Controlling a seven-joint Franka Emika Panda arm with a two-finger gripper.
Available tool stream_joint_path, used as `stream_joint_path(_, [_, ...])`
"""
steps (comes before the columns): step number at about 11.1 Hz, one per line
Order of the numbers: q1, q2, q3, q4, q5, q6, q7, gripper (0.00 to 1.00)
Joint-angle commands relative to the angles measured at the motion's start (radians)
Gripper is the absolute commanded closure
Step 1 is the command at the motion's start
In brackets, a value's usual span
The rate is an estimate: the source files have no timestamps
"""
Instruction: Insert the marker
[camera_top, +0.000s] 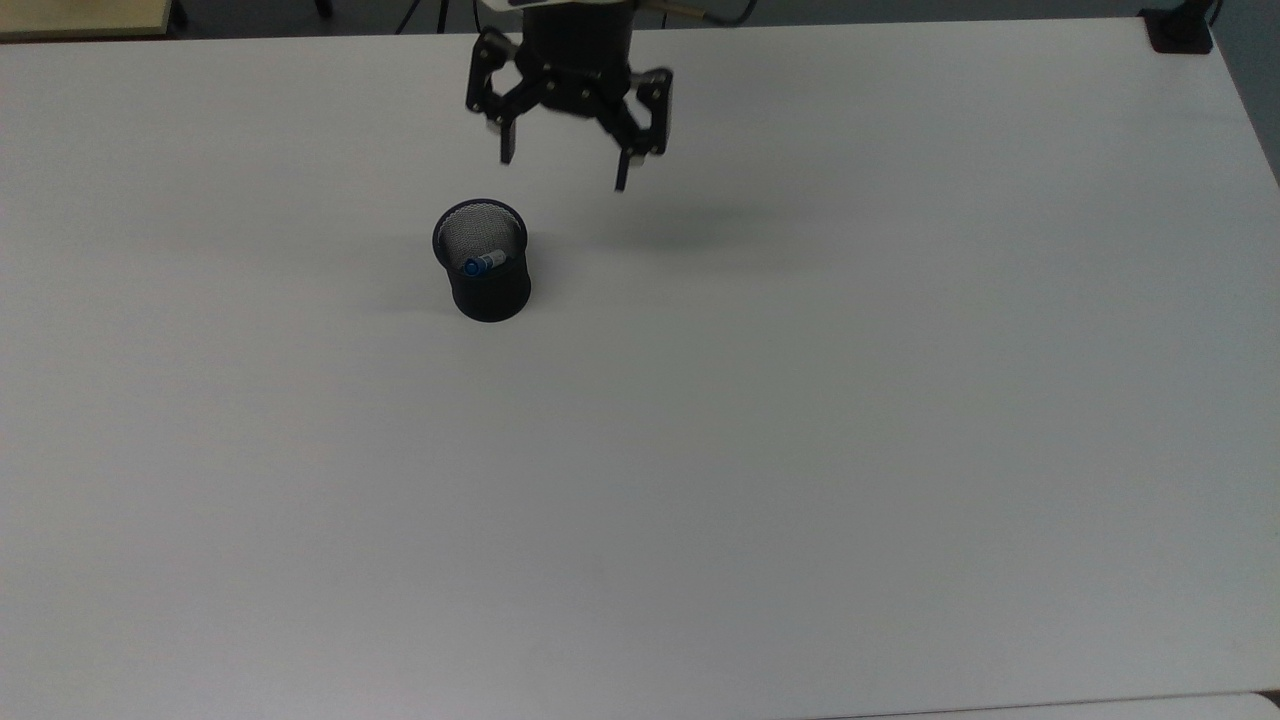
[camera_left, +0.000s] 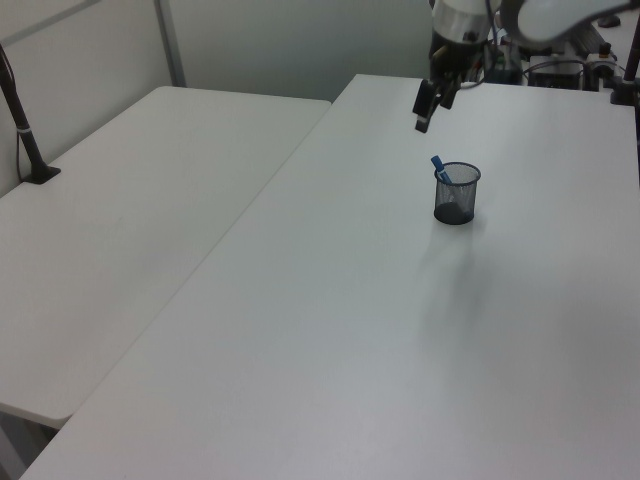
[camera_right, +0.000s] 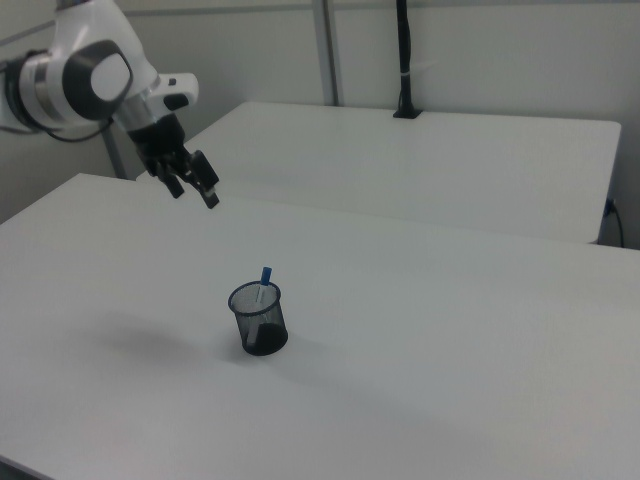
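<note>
Although the marker (camera_top: 483, 264) already stands inside the black mesh cup (camera_top: 488, 282), leaning against the wall with its blue end poking just above the rim in the right view, its handling is easy to judge: a slim, stiff plastic barrel, surely light, with a smooth surface that could slip or roll under a loose pinch. If it had to be taken up again, the exposed blue tip is the sensible place to take hold, pinched across the barrel from above. The gripper (camera_top: 565, 158) hangs with its fingers spread wide and nothing between them, well apart from the cup and above the white table (camera_top: 800, 450). The insertion looks complete.
</note>
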Motion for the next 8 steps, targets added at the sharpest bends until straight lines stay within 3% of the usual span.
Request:
stream_joint_path(1, [-0.012, 0.002, -0.022, 0.145, 0.103, -0.319, -0.234, 0.00])
stream_joint_path(3, [-0.058, -0.013, -0.024, 0.153, 0.105, -0.407, -0.290, 0.00])
stream_joint_path(8, [-0.063, -0.042, -0.057, 0.185, 0.108, -0.443, -0.279, 0.00])
